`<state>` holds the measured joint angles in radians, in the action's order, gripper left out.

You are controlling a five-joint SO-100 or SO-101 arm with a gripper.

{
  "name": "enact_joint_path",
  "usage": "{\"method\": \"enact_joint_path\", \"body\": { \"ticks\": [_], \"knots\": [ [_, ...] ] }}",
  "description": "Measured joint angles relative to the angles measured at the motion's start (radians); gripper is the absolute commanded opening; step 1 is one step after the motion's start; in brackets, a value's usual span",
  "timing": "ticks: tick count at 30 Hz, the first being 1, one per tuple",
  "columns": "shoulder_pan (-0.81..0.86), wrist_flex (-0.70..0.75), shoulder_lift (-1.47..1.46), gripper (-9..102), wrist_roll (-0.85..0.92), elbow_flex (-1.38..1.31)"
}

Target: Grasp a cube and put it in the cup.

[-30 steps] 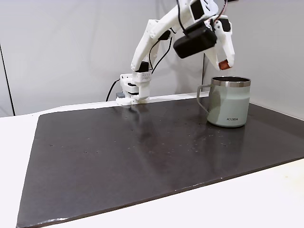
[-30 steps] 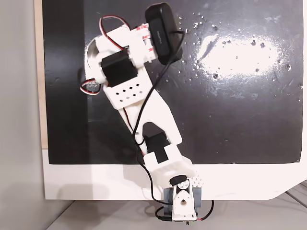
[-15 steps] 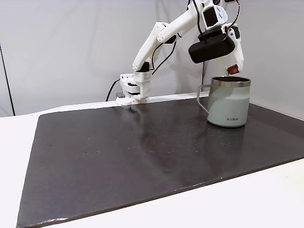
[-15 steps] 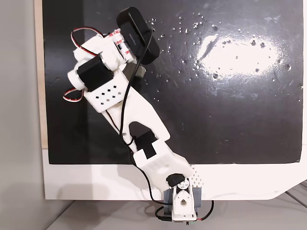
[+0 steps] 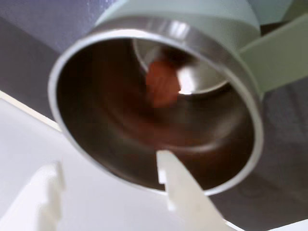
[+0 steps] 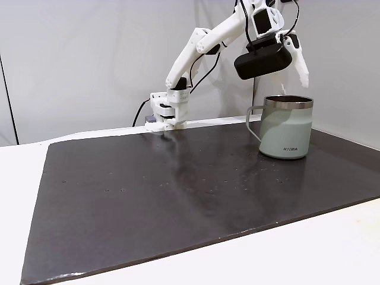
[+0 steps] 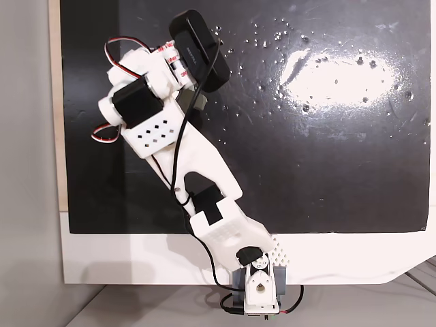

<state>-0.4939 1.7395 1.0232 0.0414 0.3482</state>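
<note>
The pale green cup (image 6: pixel 286 133) with a steel rim stands at the right of the dark mat, handle pointing left. My gripper (image 6: pixel 295 82) hangs just above its mouth, open, with nothing between the fingers. Looking down in the wrist view, the cup (image 5: pixel 159 26) gapes below my gripper (image 5: pixel 110 161). A blurred reddish-brown cube (image 5: pixel 162 85) shows inside the cup, over its steel bottom. From overhead the arm covers the cup, and just its handle (image 7: pixel 197 102) peeks out.
A dark glossy mat (image 6: pixel 178 196) covers most of the white table (image 6: pixel 332 249). The arm's base (image 6: pixel 168 111) sits at the mat's far edge. The mat (image 7: pixel 327 136) has bright glare and small specks in the overhead view.
One second ago my gripper carried the cube toward the cup, and half a second ago held it over the rim. Now the jaws have opened and the cube is inside the cup.
</note>
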Motion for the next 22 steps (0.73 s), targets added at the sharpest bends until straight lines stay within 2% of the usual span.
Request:
{"method": "enact_joint_path", "body": {
  "ticks": [22],
  "knots": [
    [-0.02, 0.006, 0.0, 23, 0.0, 0.0]
  ]
}}
